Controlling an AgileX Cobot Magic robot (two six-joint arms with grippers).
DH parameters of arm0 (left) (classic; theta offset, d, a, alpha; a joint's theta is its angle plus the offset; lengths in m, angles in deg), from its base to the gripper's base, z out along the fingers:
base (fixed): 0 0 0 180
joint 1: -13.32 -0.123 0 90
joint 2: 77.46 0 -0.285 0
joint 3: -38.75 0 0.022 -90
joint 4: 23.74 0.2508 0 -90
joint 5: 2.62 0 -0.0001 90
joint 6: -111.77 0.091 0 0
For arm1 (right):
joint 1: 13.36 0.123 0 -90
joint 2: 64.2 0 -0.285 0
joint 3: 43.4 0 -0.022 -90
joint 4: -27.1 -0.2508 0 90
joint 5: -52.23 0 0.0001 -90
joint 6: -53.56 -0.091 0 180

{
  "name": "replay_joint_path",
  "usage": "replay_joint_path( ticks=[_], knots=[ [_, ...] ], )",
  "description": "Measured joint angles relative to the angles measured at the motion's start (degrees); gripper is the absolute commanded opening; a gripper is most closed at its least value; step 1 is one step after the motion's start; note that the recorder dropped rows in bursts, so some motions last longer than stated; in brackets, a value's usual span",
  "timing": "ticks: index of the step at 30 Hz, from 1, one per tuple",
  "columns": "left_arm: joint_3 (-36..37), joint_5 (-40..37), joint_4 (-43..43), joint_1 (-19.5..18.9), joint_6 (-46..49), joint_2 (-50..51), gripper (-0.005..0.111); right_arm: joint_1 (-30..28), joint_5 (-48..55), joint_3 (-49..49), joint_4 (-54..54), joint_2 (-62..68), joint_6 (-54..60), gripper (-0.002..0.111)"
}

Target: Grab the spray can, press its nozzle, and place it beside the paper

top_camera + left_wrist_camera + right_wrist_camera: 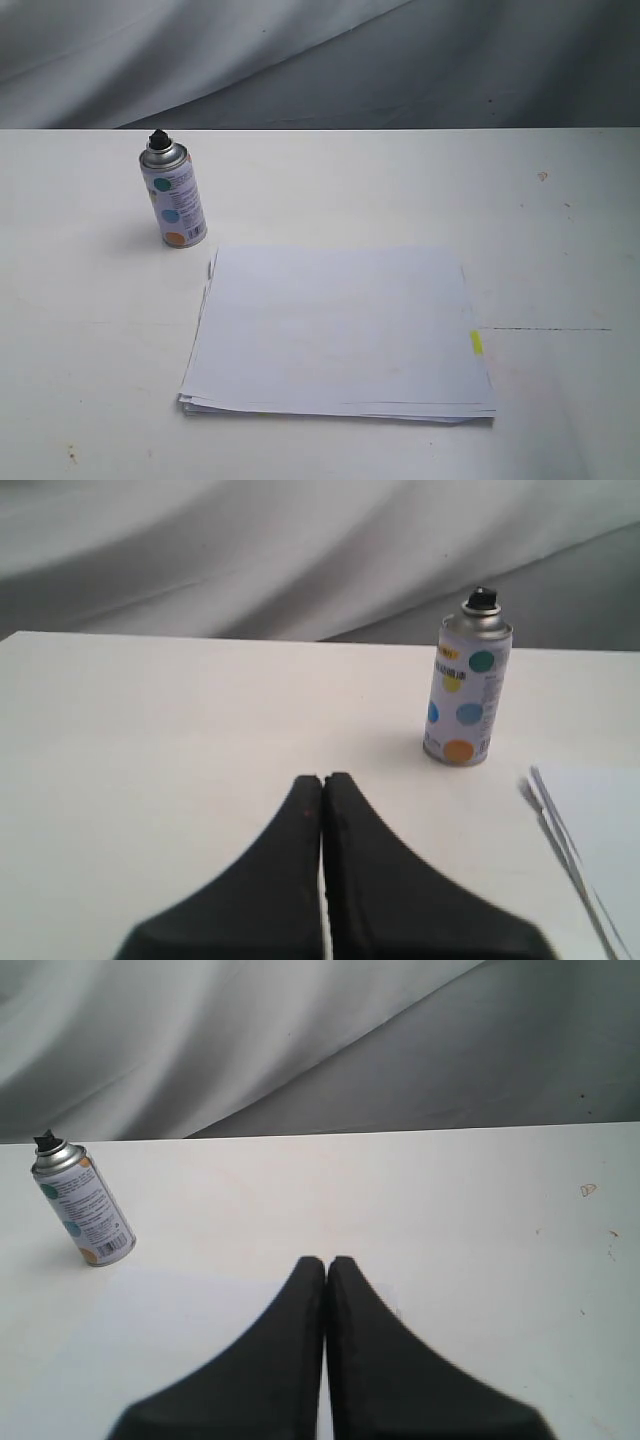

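**1. Spray can** [174,196]: stands upright on the white table [80,340], upper left of the exterior frame. Silver dome; pale label with teal, blue and orange dots. Stands free, with nothing touching it.

**2. Nozzle** [158,137]: small black button on top of the dome, uncapped.

**3. Paper** [340,330]: thin stack of white sheets lying flat, centre to lower centre of the exterior frame. Edges are slightly fanned along the left and lower sides. Its upper-left corner lies near the can's base but apart from it. 1 yellow tab [476,343] sits on the right edge.

**4. Left gripper** [323,780]: 2 black fingers clenched tip to tip, grasping nothing. It is over bare table, and the can stands well ahead of it.

**5. Right gripper** [326,1262]: 2 black fingers likewise pressed together and empty, well apart from the can.

**6. Grey cloth backdrop** [300,60]: draped in folds across the top of the exterior frame, behind the table's far edge.
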Motion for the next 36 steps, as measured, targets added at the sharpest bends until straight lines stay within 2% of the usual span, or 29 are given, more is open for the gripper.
replay_joint_path(
  ticks=[36],
  knots=[
    [1.42,0.24,0.3,0.56,0.0,0.0,0.0,0.0,0.0,0.0,0.0,0.0,0.0,0.0]
  ],
)
